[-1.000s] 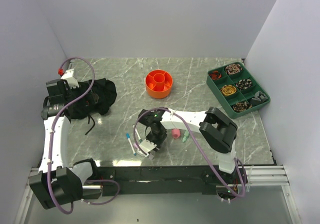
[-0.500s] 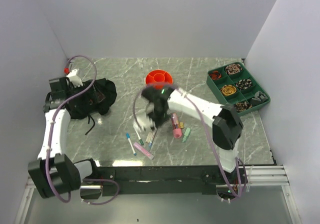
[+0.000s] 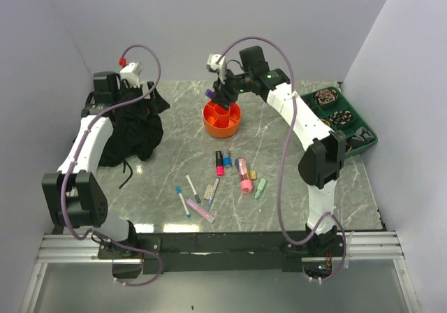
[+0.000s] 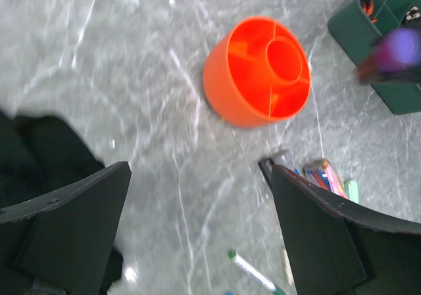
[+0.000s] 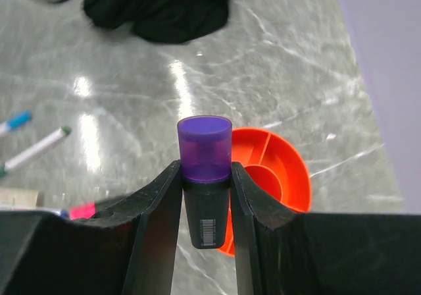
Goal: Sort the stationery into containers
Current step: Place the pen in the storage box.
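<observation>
Pinching a purple-capped marker [image 5: 204, 183] in the right gripper [image 5: 204, 167], hovered over the orange holder [image 4: 227, 91], with the left gripper [image 4: 199, 171] spread wide near the black cloth [image 3: 133, 135].

purple-capped marker [image 5: 204, 183] | upright near orange holder [image 4: 223, 91] | pens [image 3: 190, 187] scattered on table

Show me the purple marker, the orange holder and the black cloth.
purple marker [image 5: 204, 143]: right wrist view, its cap.
orange holder [image 4: 223, 94]: left wrist view, outer wall.
black cloth [image 3: 143, 140]: top view, its middle.
</observation>
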You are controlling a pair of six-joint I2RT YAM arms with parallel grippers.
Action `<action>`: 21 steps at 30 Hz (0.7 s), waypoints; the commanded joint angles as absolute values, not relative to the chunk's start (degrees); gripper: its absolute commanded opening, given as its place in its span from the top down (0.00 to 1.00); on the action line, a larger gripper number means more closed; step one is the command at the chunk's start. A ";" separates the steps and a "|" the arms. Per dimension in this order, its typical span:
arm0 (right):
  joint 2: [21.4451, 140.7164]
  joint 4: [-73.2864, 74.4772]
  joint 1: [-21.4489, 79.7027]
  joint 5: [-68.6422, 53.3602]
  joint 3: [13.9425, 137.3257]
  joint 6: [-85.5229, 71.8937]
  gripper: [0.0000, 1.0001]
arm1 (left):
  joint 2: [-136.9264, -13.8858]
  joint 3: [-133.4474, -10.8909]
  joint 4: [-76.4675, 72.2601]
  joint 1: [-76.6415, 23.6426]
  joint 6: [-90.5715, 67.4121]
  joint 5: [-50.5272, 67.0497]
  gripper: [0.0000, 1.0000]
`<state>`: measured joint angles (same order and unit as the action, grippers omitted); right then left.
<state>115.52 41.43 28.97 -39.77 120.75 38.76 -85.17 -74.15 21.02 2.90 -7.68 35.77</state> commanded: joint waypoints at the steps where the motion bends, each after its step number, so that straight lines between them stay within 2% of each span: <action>1: 114.17 14.65 26.38 -44.30 112.87 20.05 1.00 | -89.64 -79.62 14.95 2.11 -6.24 40.08 0.05; 7: 117.49 -3.48 25.14 -41.58 109.68 9.77 1.00 | -94.92 -82.52 12.74 1.85 -6.24 40.52 0.07; 21: 129.72 -8.26 24.17 -34.90 117.94 9.84 1.00 | -101.60 -87.97 16.70 -1.14 -4.57 38.50 0.06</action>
<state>128.01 -4.29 24.91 -37.65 113.75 10.35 -100.82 -84.64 17.02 0.10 -5.34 38.68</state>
